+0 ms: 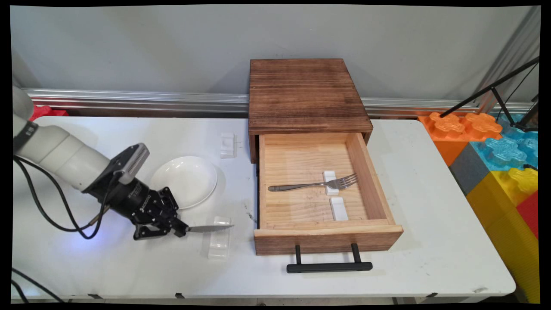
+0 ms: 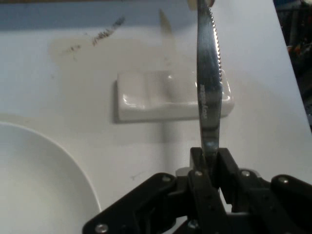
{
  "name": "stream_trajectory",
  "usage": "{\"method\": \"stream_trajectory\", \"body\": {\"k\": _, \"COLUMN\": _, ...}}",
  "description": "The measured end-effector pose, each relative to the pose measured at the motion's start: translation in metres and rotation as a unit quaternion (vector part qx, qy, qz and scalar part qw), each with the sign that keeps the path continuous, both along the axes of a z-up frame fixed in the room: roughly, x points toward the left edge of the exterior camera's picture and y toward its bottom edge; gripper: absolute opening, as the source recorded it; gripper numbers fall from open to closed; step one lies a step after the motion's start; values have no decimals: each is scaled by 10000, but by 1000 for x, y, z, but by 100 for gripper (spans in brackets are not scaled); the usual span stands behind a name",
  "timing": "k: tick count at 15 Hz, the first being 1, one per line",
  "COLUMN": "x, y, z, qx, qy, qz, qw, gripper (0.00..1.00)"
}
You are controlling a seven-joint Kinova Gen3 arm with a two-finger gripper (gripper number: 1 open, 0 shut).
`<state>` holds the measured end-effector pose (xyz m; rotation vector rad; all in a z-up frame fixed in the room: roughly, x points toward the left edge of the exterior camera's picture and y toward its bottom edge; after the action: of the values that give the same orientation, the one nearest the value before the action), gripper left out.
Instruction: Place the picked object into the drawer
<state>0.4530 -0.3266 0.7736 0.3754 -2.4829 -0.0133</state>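
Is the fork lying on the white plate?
No, the fork lies inside the open wooden drawer, propped on a small white rest; the plate is empty.

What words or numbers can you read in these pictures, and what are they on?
No text can be read for sure.
The tool: pale lettering on its black body, too small to read.
The knife blade: a faint stamped mark, too blurred to read.
The wooden drawer box, fork and plate: no writing.
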Motion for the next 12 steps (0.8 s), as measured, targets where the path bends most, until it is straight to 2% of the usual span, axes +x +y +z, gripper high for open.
{"method": "stream_trajectory", "body": {"k": 4, "x": -4, "y": -3, "z": 21, "qx": -57, "qy": -27, "qz": 43, "qw": 10000, "gripper": 0}}
{"method": "stream_trajectory", "body": {"k": 12, "x": -25, "y": -12, "z": 87, "qx": -254, "qy": -156, "qz": 223, "qw": 9993, "gripper": 0}}
